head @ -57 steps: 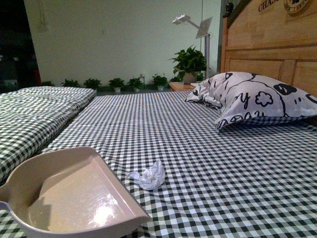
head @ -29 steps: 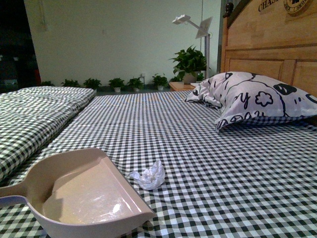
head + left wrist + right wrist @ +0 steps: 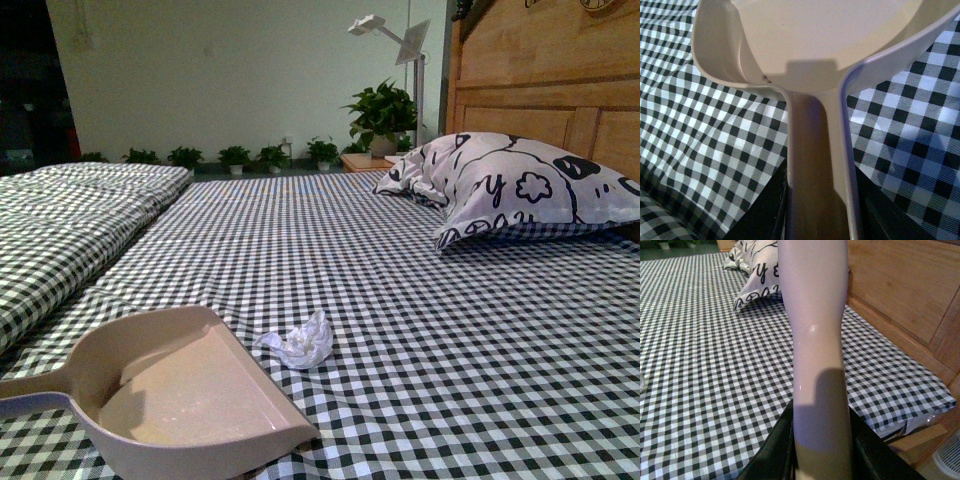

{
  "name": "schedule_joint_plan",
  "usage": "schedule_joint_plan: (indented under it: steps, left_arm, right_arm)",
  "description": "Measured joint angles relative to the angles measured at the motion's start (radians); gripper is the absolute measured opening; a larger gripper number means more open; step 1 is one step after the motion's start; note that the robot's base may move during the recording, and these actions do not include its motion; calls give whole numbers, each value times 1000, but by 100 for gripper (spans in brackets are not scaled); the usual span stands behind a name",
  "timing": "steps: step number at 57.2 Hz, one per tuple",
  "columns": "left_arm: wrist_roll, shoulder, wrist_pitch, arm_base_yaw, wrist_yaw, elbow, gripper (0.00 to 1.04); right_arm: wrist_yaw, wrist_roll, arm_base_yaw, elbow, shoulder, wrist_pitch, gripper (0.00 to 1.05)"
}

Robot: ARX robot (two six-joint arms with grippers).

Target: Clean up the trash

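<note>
The trash (image 3: 298, 343), a small crumpled wad of white tissue, lies on the checked bedsheet (image 3: 420, 300) just beyond the right lip of the beige dustpan (image 3: 180, 395). The pan rests low at the near left with its mouth toward the wad. In the left wrist view the dustpan handle (image 3: 815, 165) runs between the dark jaws of my left gripper (image 3: 817, 220), which is shut on it. In the right wrist view my right gripper (image 3: 820, 460) is shut on the pale brush handle (image 3: 815, 340), held over the bed's right side. Neither gripper shows in the front view.
A black-and-white printed pillow (image 3: 520, 185) lies at the far right against the wooden headboard (image 3: 560, 90). A folded checked quilt (image 3: 70, 215) covers the left side. Potted plants (image 3: 380, 115) and a white lamp (image 3: 400, 50) stand beyond the bed. The bed's edge (image 3: 920, 410) drops off near the headboard.
The dustpan has moved only slightly, a little more of its handle showing at the left. The view has shifted slightly. The tissue wad has stayed put.
</note>
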Motion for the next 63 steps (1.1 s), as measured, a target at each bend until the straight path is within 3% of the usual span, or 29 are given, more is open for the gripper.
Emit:
schedule_joint_plan:
  steps: [41,45,50,57,63]
  left_arm:
    - [15,26,-109,-16,-58,48,28]
    - [16,26,-110,-16,-58,49,28]
    - [16,26,-110,-17,-59,49,28]
    - [18,26,-111,-17,-60,49,28]
    - [18,26,-111,-18,-60,49,28]
  right_arm:
    - [-8,11,-3,5,6,-17,21]
    - [-91,39,-37,62,66,-161,21]
    - [-186,48,-98,86,151,-176,21]
    - [-312,26,-234,117,335,-55,21]
    - [-378,-9,-283,142,467,52,21]
